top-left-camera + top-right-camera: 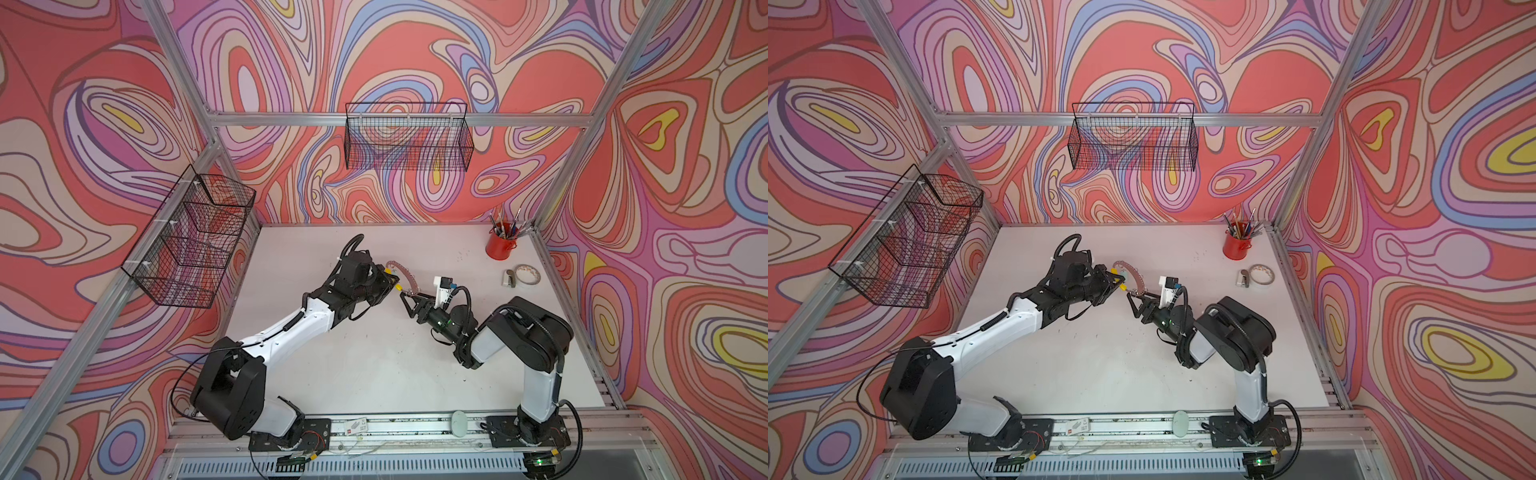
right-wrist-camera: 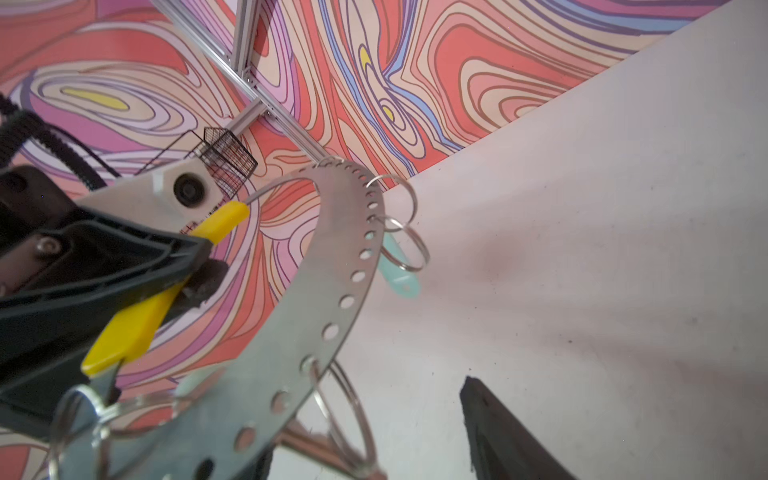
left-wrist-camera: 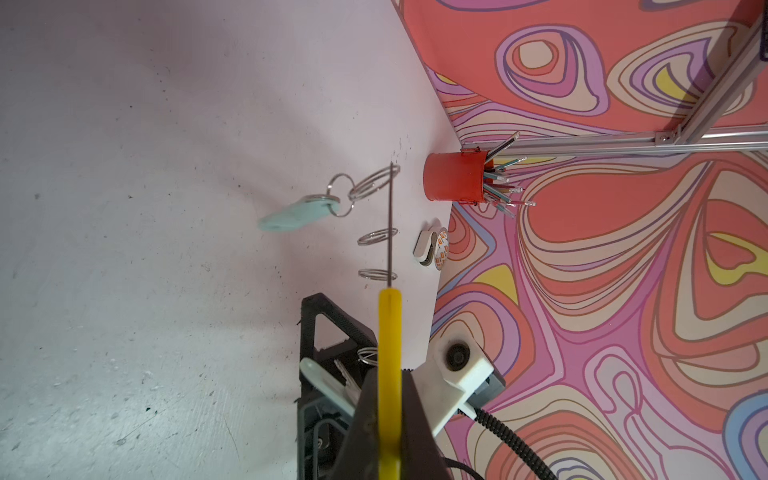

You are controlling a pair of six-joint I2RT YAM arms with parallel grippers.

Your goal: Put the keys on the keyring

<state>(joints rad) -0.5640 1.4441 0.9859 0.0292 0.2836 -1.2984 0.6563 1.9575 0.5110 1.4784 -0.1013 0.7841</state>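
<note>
In the middle of both top views, above the white desk, the left pincer is clamped shut on the yellow sleeve of the keyring and holds the grey hoop clear of the desk. The right wrist view shows this grip at its left edge, with the hoop arcing up from the lower left to the centre of the frame. In the left wrist view the hoop is edge-on, a thin line running up the middle. Left of that line, one key hangs by linked wire rings from the hoop's rim, its pale teal tag pointing left. The same tag shows just right of the hoop in the right wrist view. At the lower middle of the left wrist view a second key, pale tag with a silver blade, lies between the right pincer's fingers. I cannot tell whether they touch it. In a top view the right pincer sits just below and right of the left one, jaws spread wide, its tips just beside the hoop's lower end. Toward the desk's upper right corner stands a red cup of pens, with a tape roll below it.
</note>
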